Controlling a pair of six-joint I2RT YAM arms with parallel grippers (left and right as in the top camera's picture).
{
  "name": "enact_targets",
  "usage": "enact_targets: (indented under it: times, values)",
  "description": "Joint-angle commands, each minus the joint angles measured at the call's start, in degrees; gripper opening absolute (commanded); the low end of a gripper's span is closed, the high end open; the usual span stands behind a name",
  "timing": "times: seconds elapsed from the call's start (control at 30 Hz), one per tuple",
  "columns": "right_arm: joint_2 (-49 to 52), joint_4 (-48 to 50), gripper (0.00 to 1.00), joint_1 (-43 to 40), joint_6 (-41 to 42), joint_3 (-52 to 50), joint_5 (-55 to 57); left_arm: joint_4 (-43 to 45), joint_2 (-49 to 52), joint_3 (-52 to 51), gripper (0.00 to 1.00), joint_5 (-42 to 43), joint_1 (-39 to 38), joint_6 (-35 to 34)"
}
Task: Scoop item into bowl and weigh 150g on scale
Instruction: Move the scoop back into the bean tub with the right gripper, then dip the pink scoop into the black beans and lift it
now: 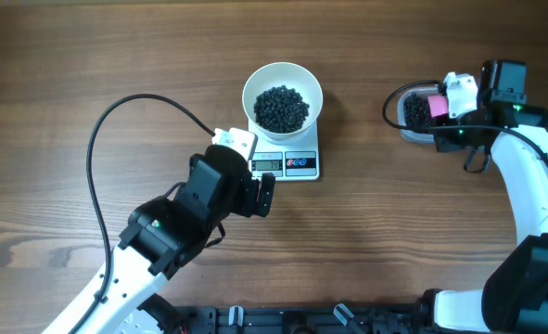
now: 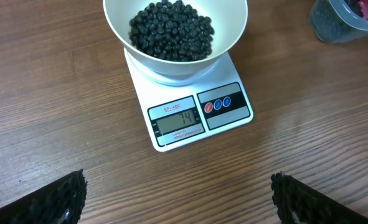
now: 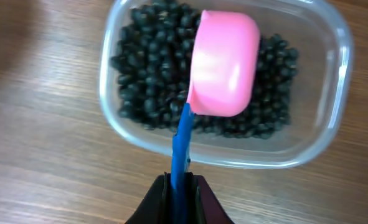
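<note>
The white bowl (image 1: 283, 96) stands on the white scale (image 1: 297, 164) and holds a dark pile of the item, small black beans (image 2: 171, 29). The scale's grey display (image 2: 177, 122) is lit. My left gripper (image 2: 179, 198) is open over bare wood just in front of the scale, with nothing between its fingers. My right gripper (image 3: 182, 186) is shut on the blue handle of a pink scoop (image 3: 224, 62), whose rounded pink back faces the camera above a clear tub (image 3: 333, 81) of more black beans (image 3: 140, 81).
The clear tub (image 1: 413, 116) sits at the table's far right, well apart from the scale. A black cable (image 1: 116, 121) loops over the wood left of the scale. Bare wood surrounds the scale on all sides.
</note>
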Motion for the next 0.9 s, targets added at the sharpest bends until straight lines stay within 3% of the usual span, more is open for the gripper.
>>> enact_targets:
  times: [0.0,0.3,0.67,0.87]
  values:
    - [0.0,-1.1,0.04,0.1,-0.1,0.2,-7.5,0.2,-0.1,0.1,1.0,0.3,0.3,0.9]
    - [0.0,-6.2,0.04,-11.6,-6.2,0.2,-27.5,0.2,-0.1,0.1,1.0,0.3,0.3,0.9]
    - [3.5,-5.5,0.04,-13.7,-4.3,0.2,-28.3,0.2,-0.1,0.1,1.0,0.3,0.3,0.9]
    - [3.6,-2.4,0.04,-17.7,2.8,0.2,-34.0,0.2,-0.1,0.1,1.0,0.3,0.3,0.9]
